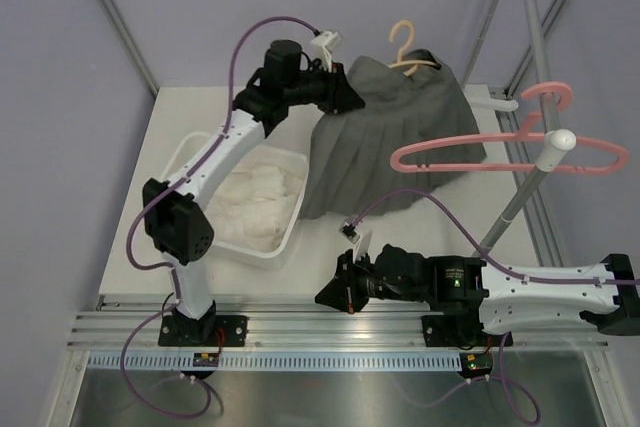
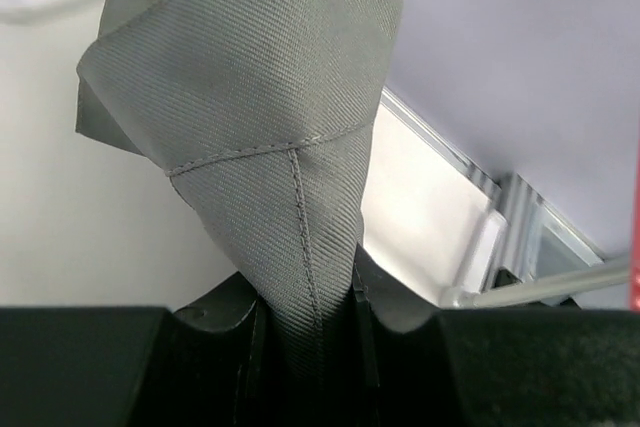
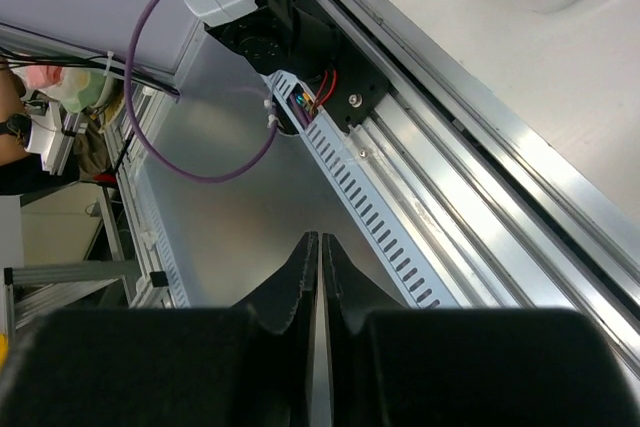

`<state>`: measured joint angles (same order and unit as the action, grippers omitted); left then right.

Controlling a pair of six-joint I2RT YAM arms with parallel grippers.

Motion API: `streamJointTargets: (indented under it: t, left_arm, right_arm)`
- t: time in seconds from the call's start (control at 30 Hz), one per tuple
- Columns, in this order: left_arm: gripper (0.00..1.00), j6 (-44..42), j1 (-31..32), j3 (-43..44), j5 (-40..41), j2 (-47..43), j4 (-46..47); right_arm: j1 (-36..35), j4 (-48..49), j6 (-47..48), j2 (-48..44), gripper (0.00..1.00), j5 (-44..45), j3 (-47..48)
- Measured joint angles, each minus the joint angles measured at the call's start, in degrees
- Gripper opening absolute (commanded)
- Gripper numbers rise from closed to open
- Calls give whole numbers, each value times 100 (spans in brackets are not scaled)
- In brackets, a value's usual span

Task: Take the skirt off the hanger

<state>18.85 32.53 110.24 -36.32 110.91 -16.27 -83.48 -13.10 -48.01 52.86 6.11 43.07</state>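
Nearest, the right fingers (image 3: pixel 300 277) are shut tight with nothing in them. They are held high by the front rail, far from the clothes. So nothing holds the hanger, and that is the big worry.

Next comes the white bin (image 1: pixel 252 254) on the desk (image 1: pixel 200 112), with pale cloth inside.

At the far side, the gray skirt (image 1: pixel 390 137) is on the cream hanger (image 1: pixel 403 47). Its bottom spreads down beside the bin. The left fingers (image 2: pixel 220 322) pinch a fold near the skirt's top.

If the left arm pulls now, the hanger may come along too, or tip and fall. The fold is small, so it may slip out. The skirt could also catch on the pink hanger (image 1: pixel 510 155) close by. I cannot see what the cream hook hangs on.
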Motion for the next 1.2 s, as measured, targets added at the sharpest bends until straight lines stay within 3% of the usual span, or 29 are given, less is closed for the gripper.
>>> streamJointTargets:
  t: [0.13,0.53,0.67,1.2]
  left_arm:
    - [0,-232,-424,-439,463,-1027,-317]
    - [0,-811,-376,-2570,1425,-4522,-1351]
    - [0,-931,-391,-2870,1692,-5298,-1895]
    - [0,-715,-393,-3593,1377,-7464,-2802]
  right_arm:
    - [0,-28,201,407,11,-81,409]
    - [-4,-479,1209,1759,11,-166,2955]
    - [-4,-625,1639,1843,24,155,3705]
    - [111,-901,2822,2033,39,2046,5366]
